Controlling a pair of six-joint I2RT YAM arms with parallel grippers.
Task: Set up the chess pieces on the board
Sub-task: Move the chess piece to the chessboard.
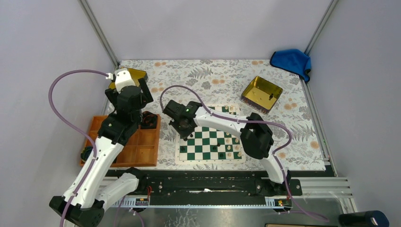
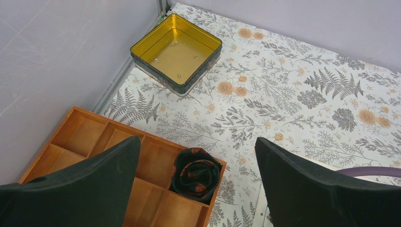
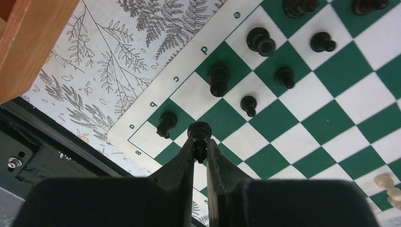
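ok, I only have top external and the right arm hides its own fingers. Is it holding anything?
Observer: Yes. The right wrist view shows the right gripper shut on a black chess piece, at the board corner by the letters a and b.
Operator: Left one?
Observer: Its wrist view shows the left gripper wide open with nothing in it.
Operator: The gold tin behind the left arm, any pieces in it?
Observer: None that I can see. The left wrist view looks into that gold tin and shows a bare floor with a few small specks.
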